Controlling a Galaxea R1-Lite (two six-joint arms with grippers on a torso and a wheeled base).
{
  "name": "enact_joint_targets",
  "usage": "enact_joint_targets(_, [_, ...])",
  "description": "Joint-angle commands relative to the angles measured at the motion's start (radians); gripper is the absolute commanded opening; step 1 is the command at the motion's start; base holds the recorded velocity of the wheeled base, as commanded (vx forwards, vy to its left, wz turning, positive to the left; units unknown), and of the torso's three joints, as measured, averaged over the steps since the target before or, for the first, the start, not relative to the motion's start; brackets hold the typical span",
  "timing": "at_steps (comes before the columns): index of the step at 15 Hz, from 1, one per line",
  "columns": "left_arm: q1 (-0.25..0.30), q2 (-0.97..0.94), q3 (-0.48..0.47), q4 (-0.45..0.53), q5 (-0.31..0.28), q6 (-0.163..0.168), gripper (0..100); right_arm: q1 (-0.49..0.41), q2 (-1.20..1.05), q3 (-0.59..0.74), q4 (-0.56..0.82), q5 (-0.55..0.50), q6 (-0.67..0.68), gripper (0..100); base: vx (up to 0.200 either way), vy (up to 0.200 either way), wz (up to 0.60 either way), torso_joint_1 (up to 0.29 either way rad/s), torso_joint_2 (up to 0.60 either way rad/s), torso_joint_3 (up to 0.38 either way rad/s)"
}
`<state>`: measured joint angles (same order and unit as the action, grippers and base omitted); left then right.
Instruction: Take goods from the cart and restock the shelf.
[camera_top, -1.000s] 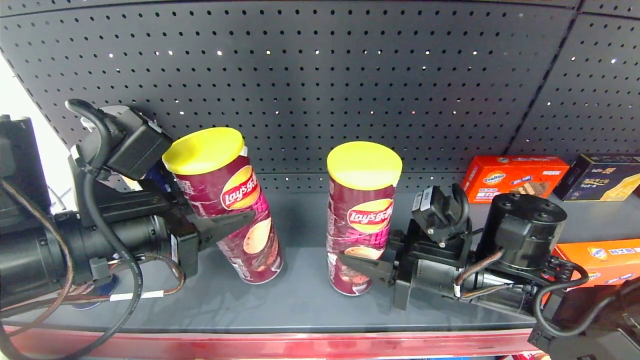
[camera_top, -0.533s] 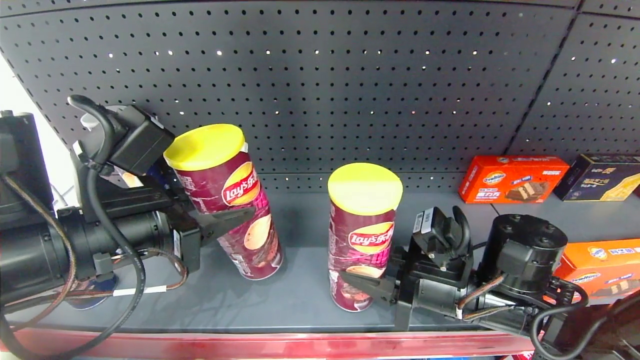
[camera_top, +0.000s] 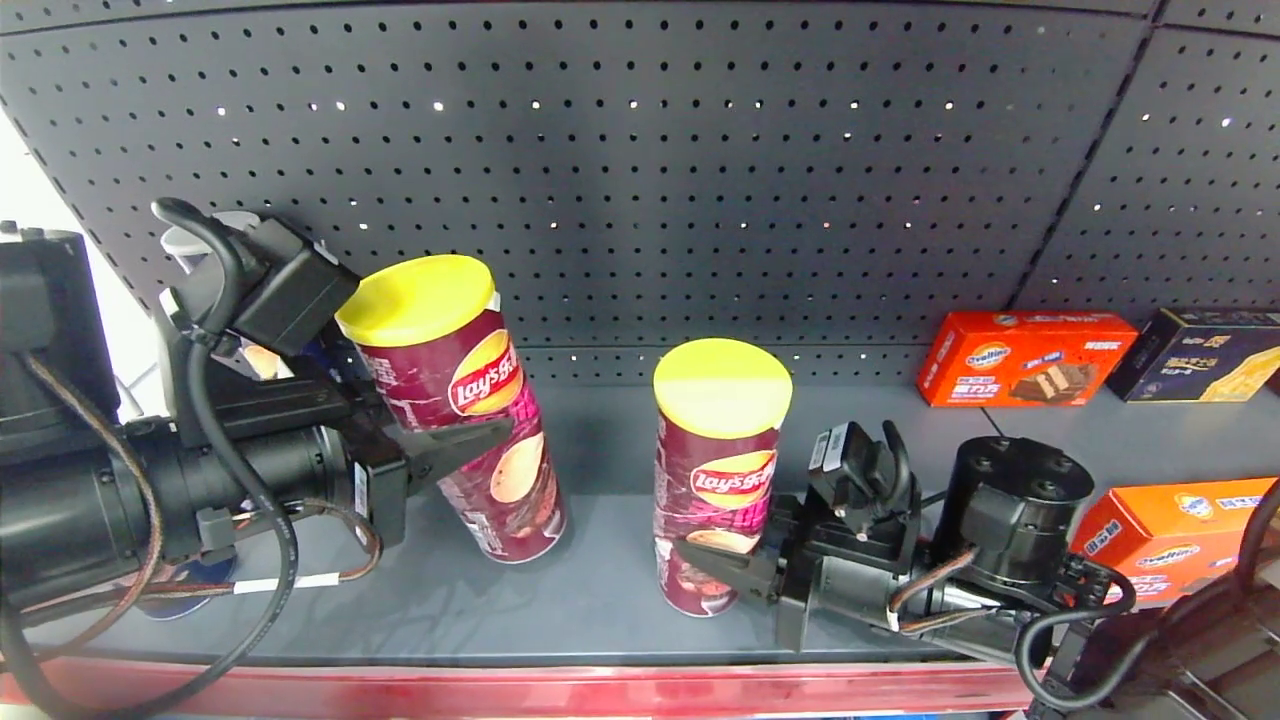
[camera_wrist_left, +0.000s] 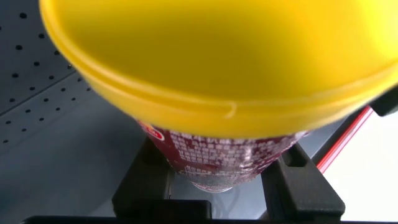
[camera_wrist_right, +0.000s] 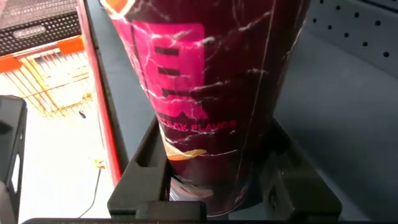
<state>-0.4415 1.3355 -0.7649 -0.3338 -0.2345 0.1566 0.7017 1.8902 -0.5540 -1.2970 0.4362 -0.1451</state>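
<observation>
Shelf (camera_top: 600, 590) during restocking. The left gripper (camera_top: 440, 415) is clamped on the tilted chip can (camera_top: 460, 400) near the shelf's left end, lid leaning leftward. The right gripper (camera_top: 715, 545) clasps the lower body of the upright chip can (camera_top: 718, 470), which stands mid-shelf. An orange box (camera_top: 1025, 355) lies toward the shelf's right end.

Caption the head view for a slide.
Left gripper holds a tilted chip can, right gripper an upright can, at the shelf.
</observation>
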Motion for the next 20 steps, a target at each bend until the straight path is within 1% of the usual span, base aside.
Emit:
enact_joint_targets(1, [0.000,0.001,0.003,-0.001,0.000,0.000,0,-0.002,0.015,-0.009,0.002,-0.001,-0.001,0,0.000,0.000,0.00,0.000,0.00,0.000])
enact_joint_targets(2, [0.000,0.001,0.006,-0.001,0.000,0.000,0,-0.001,0.015,-0.009,0.002,-0.001,-0.002,100,0.000,0.000,0.00,0.000,0.00,0.000])
enact_joint_targets(7, [-0.002,-0.001,0.012,-0.001,-0.002,0.000,0,0.004,-0.026,0.009,0.002,-0.022,-0.004,100,0.000,0.000,0.00,0.000,0.00,0.000])
enact_joint_targets(8, [-0.002,-0.001,0.012,-0.001,-0.002,0.000,0,0.002,-0.065,0.020,0.002,-0.040,-0.004,100,0.000,0.000,0.00,0.000,0.00,0.000])
enact_joint_targets(11, [-0.002,-0.003,0.012,-0.001,-0.002,0.000,0,-0.002,-0.177,0.062,0.002,-0.047,-0.005,100,0.000,0.000,0.00,0.000,0.00,0.000])
enact_joint_targets(13, [-0.002,-0.004,0.021,-0.001,-0.003,0.000,0,-0.021,-0.338,0.109,0.013,-0.091,-0.007,100,0.000,0.000,0.00,0.000,0.00,0.000])
enact_joint_targets(14, [-0.002,-0.004,0.021,-0.001,-0.003,0.000,0,-0.027,-0.370,0.114,0.019,-0.093,-0.007,100,0.000,0.000,0.00,0.000,0.00,0.000])
enact_joint_targets(16, [-0.003,-0.004,0.021,-0.001,-0.003,0.000,0,-0.117,-0.569,0.126,0.142,-0.100,-0.007,100,0.000,0.000,0.00,0.000,0.00,0.000])
enact_joint_targets(17, [-0.005,-0.006,0.021,-0.001,-0.003,0.000,0,-0.183,-0.663,0.126,0.257,-0.131,-0.007,100,0.000,0.000,0.00,0.000,0.00,0.000])
enact_joint_targets(18, [-0.005,-0.006,0.021,-0.001,-0.003,0.000,0,-0.231,-0.746,0.123,0.377,-0.192,-0.007,100,0.000,0.000,0.00,0.000,0.00,0.000])
enact_joint_targets(19, [-0.005,-0.007,0.021,-0.001,-0.005,0.000,0,-0.243,-0.796,0.120,0.453,-0.237,-0.007,100,0.000,0.000,0.00,0.000,0.00,0.000])
enact_joint_targets(20, [-0.006,-0.009,0.022,-0.001,-0.005,0.000,0,-0.243,-0.915,0.118,0.630,-0.317,-0.008,100,0.000,0.000,0.00,0.000,0.00,0.000])
